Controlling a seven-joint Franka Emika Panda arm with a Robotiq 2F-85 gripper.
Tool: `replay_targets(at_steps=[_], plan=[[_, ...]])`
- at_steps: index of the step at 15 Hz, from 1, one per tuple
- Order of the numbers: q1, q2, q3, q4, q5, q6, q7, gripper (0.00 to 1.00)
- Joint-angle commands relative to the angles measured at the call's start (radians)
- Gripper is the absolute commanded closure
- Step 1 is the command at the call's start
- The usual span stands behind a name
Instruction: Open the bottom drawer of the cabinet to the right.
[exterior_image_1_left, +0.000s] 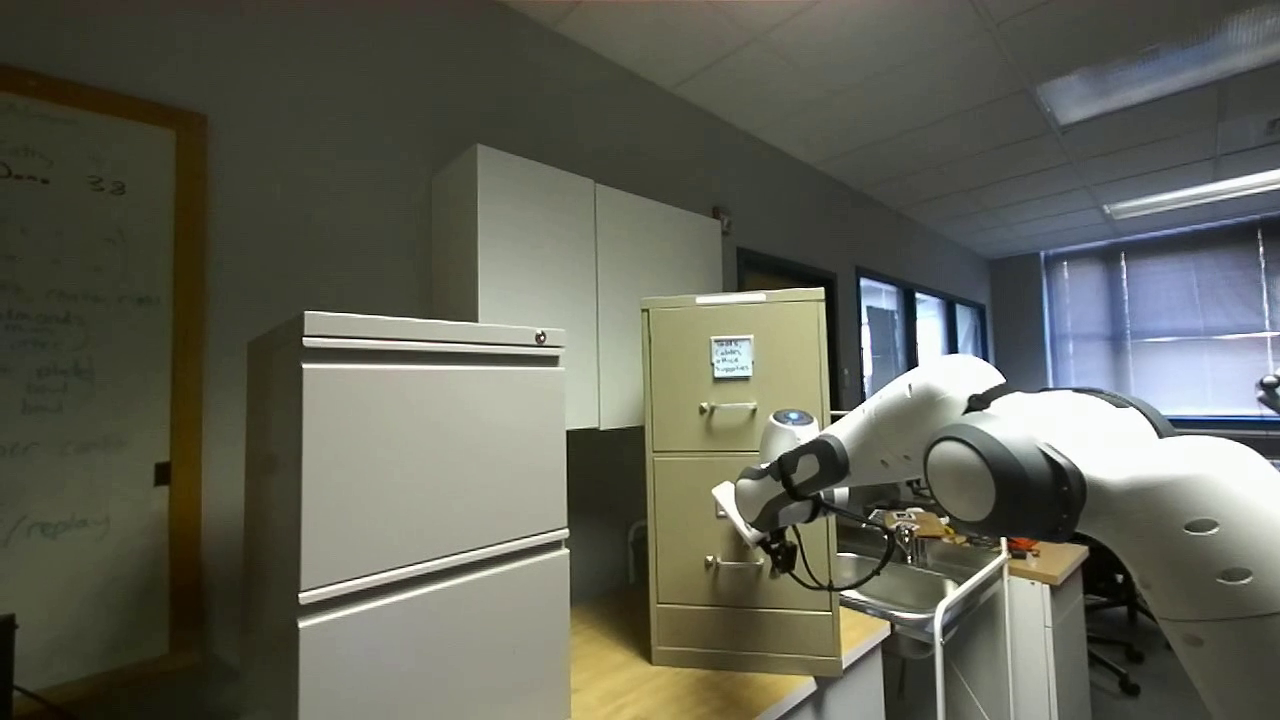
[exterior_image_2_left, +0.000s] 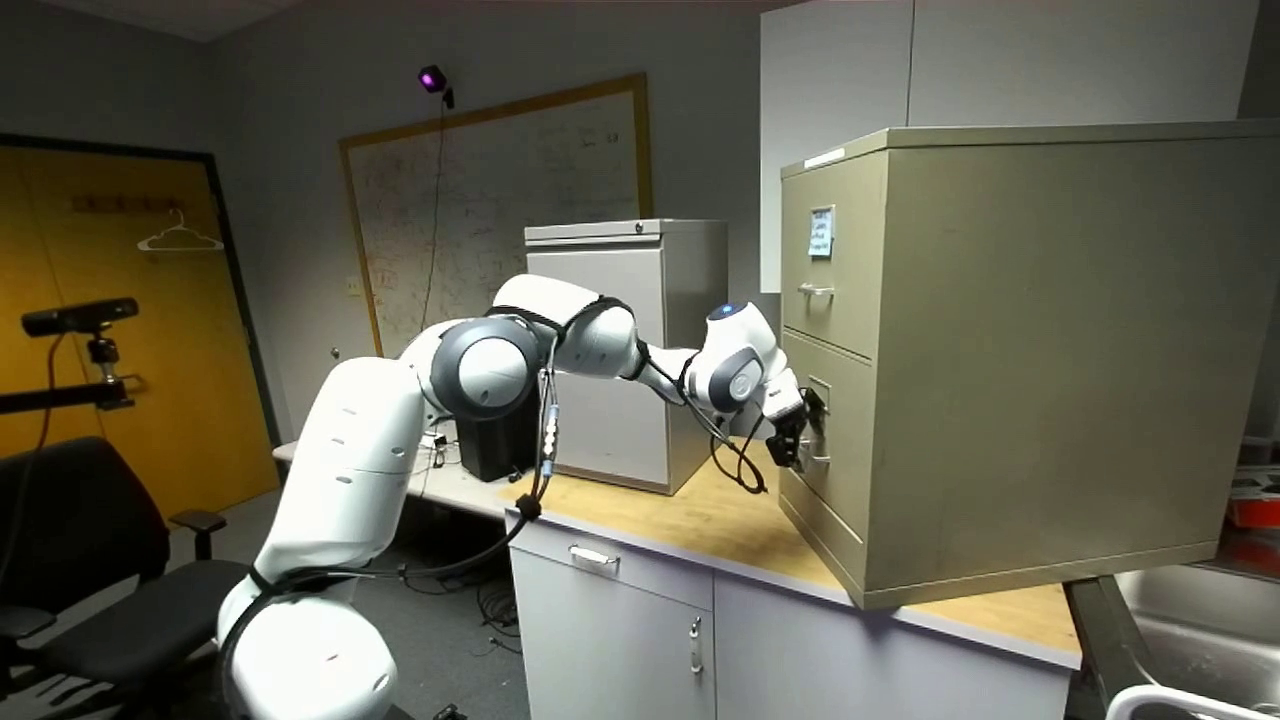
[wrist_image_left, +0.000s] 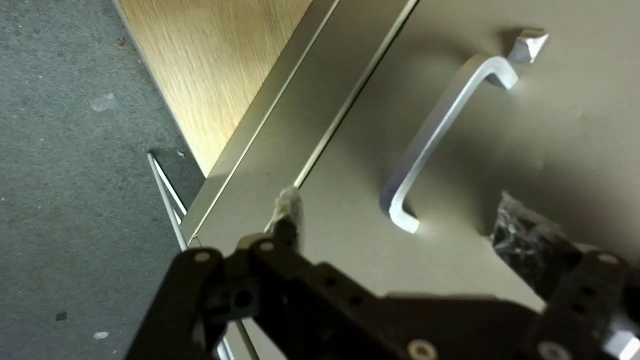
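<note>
Two fingers (wrist_image_left: 289, 217) of our tool (wrist_image_left: 400, 220) stand spread before the pull handle (wrist_image_left: 434, 132) of the bottom drawer (exterior_image_1_left: 685, 530), closed, in the tan filing cabinet (exterior_image_2_left: 1050, 350); since the handle lies aslant to them, we should square up, pinch its middle, then draw straight outward.

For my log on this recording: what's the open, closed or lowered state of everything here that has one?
Gripper: open, not gripping the drawer handle
Bottom drawer: closed
Upper tan drawer: closed
Upper grey drawer: closed
Lower grey drawer: closed
Counter drawer: closed
Counter door: closed
Wall cupboard doors: closed
Yellow door: appears closed
Window blind: lowered
</note>
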Motion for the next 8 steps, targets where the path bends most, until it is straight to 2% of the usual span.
replay_targets(at_steps=[1,4,8], plan=[[-0.023,0.062,-0.015,0.022,0.019,0.04,0.049,0.0],[-0.04,0.071,0.009,0.035,0.058,0.024,0.012,0.0],[-0.084,0.089,0.075,0.051,0.166,-0.032,-0.095,0.0]])
